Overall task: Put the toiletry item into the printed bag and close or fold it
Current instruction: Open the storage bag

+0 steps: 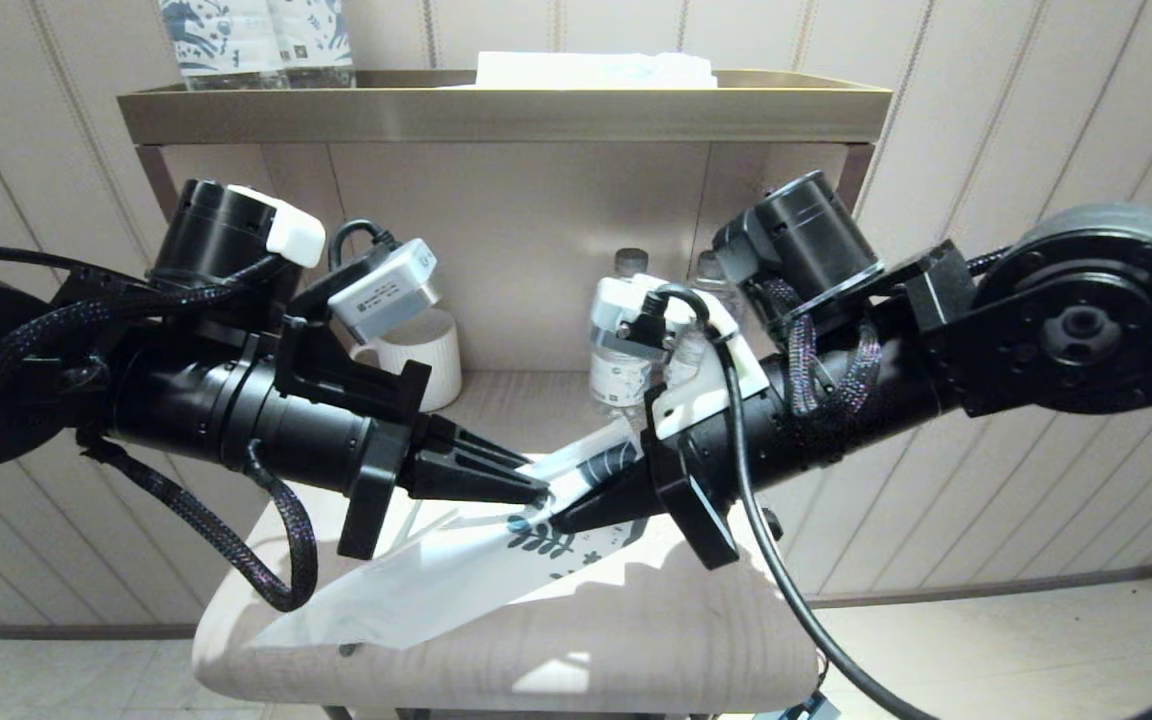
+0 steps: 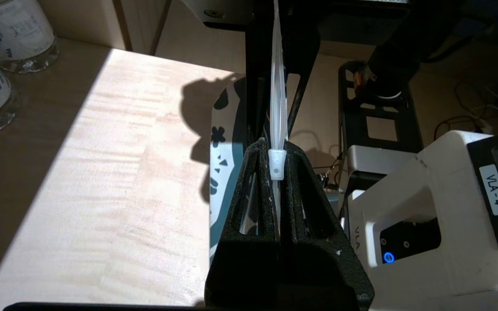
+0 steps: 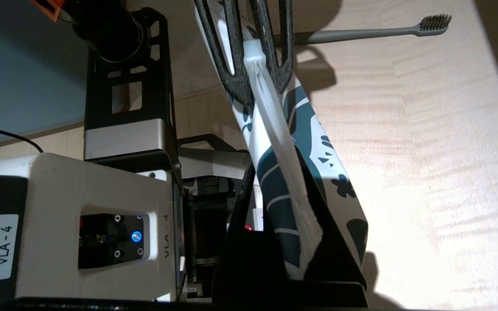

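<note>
Toothbrush (image 3: 361,33) outside bag (image 3: 301,142), right wrist only

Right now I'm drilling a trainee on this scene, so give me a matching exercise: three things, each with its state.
Things:
1. printed bag
2. toothbrush
3. left gripper

States:
A. lying bare on the wooden surface
B. held up at its zip edge by both grippers
C. fingers shut on the small white zip slider

Pairs: 1-B, 2-A, 3-C

A white label (image 2: 495,189) reading "VLA-4" is showing on the robot's white base housing (image 2: 426,224), with "VLA-4" appearing again beside its blue light (image 3: 136,236).
</note>
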